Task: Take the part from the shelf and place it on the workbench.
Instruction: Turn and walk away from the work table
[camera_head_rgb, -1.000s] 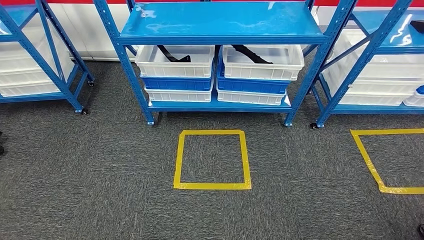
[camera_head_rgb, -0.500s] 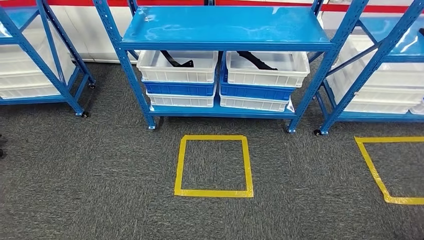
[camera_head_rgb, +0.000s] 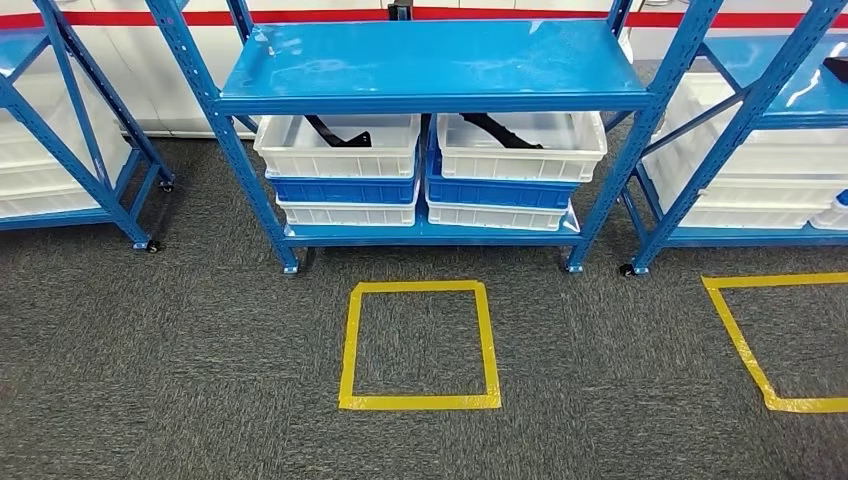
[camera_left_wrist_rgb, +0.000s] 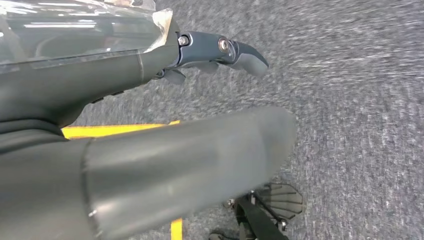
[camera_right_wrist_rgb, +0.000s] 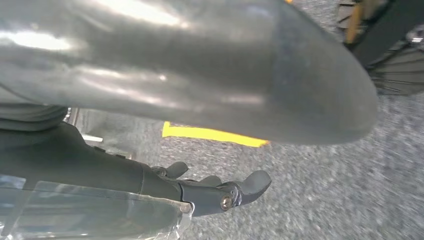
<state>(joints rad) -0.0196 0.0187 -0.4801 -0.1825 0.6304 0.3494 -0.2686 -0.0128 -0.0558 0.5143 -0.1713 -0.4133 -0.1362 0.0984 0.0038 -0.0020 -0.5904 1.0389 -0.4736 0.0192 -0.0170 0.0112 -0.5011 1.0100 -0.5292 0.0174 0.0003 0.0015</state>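
Blue shelf (camera_head_rgb: 430, 60) dead ahead, white bins (camera_head_rgb: 340, 145) stacked on blue ones underneath, black parts (camera_head_rgb: 500, 130) inside, I think. Yellow tape square (camera_head_rgb: 418, 345) on carpet.

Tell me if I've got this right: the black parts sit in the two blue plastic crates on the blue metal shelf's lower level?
Not quite. The head view shows the black parts lying in the two white plastic crates on top of the stacks; the blue plastic crates sit under those. They are indeed on the lower level of the blue metal shelf.
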